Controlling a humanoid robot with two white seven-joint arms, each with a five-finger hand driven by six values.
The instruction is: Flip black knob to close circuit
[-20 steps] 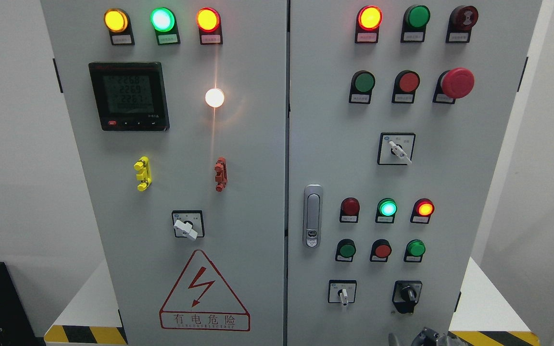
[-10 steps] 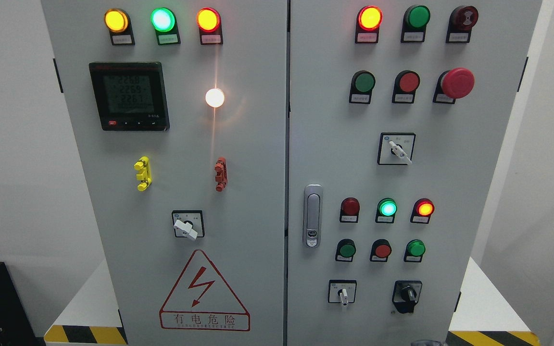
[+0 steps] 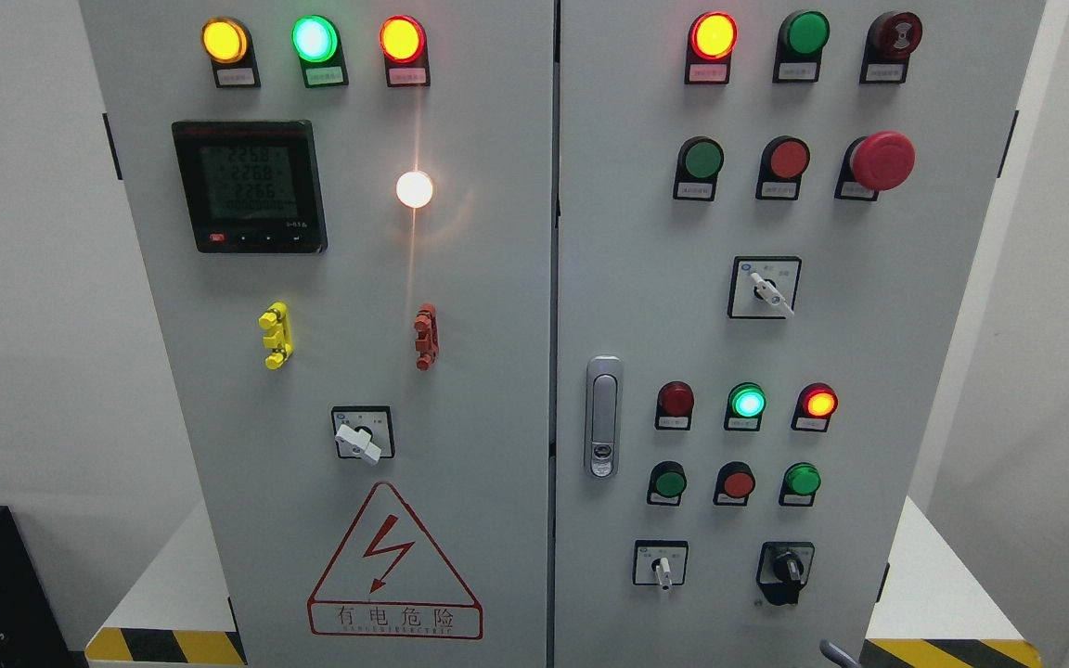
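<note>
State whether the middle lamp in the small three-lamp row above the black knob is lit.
On: the green lamp glows bright at its centre.

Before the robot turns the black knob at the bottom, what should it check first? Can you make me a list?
1. Black knob in view, low on the right door: ok.
2. Nothing covering the knob: ok.
3. Which way the knob points: upright, ok.
4. Robot hand ready near the knob: cannot tell, only a grey sliver shows at the bottom edge.
5. White switch beside it left alone: ok.
6. Red mushroom button untouched: ok.
</note>
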